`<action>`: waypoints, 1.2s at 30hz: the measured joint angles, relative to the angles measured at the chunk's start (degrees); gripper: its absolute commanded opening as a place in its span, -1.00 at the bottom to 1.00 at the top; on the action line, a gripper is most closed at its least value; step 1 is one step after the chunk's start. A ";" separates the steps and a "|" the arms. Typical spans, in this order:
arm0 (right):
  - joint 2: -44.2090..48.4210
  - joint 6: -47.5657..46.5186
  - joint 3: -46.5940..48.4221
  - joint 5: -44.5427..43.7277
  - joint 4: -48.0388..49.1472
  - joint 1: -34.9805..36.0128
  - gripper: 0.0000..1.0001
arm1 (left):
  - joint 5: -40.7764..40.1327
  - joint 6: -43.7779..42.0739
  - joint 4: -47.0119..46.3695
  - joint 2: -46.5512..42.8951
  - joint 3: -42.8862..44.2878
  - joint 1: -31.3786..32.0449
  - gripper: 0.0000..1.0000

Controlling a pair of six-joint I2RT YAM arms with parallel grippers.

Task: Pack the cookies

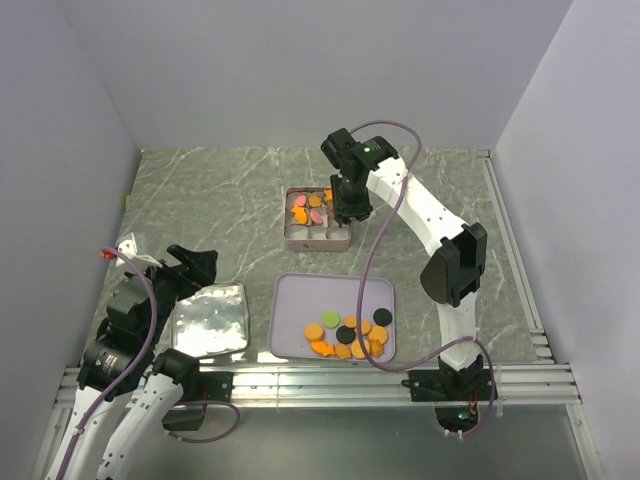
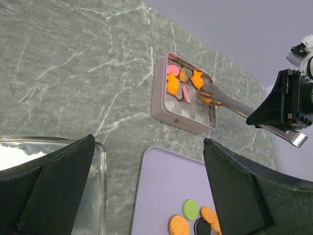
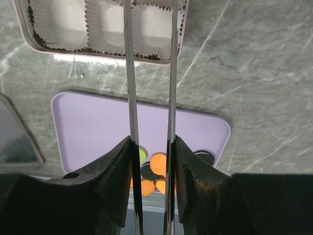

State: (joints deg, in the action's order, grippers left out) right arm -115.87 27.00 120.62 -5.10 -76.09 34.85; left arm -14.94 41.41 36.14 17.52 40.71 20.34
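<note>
Several cookies, orange, green and black, lie on the near part of a lilac tray. More orange and pink cookies sit in the far cups of a square tin. My right gripper is shut on metal tongs, whose tips reach over the tin with an orange cookie between them. In the right wrist view the tong tips are cut off by the frame's top edge. My left gripper stands open and holds nothing, high at the left beside the tray.
A shiny tin lid lies left of the tray, under my left gripper. Empty white paper cups fill the tin's near row. A metal rail runs along the table's near edge, and grey walls close in the sides and back.
</note>
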 measured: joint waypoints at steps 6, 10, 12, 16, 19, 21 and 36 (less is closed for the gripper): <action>-1.60 -1.14 1.29 0.28 -0.02 -0.70 -0.18 | 0.02 -0.02 -0.09 0.07 -0.02 0.00 0.99; -1.73 -1.33 1.29 0.20 -0.04 -1.07 -0.10 | 0.02 -0.02 -0.35 0.11 -0.24 0.00 0.99; -1.73 -1.40 1.29 0.20 -0.02 -1.14 -0.06 | 0.00 -0.02 -0.37 0.11 -0.24 0.00 0.99; -1.73 -1.46 1.22 0.15 -0.02 -1.14 -0.02 | -0.02 0.00 -0.35 0.28 -0.24 0.00 0.99; -1.73 -1.57 1.22 0.00 -0.04 -1.14 0.00 | -0.09 0.00 -0.37 0.31 -0.24 0.00 0.99; -1.73 -1.64 1.22 -0.11 -0.04 -1.14 0.00 | -0.20 0.00 -0.35 0.31 -0.24 0.00 0.99; -0.76 -2.47 2.71 -1.29 -1.16 -1.64 0.01 | -0.83 0.02 -0.37 -0.20 -0.26 0.00 0.99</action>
State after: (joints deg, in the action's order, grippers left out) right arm -116.64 24.53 123.33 -6.39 -77.25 33.21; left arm -15.77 41.43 35.77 17.32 40.45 20.34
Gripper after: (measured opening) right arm 0.507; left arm 0.995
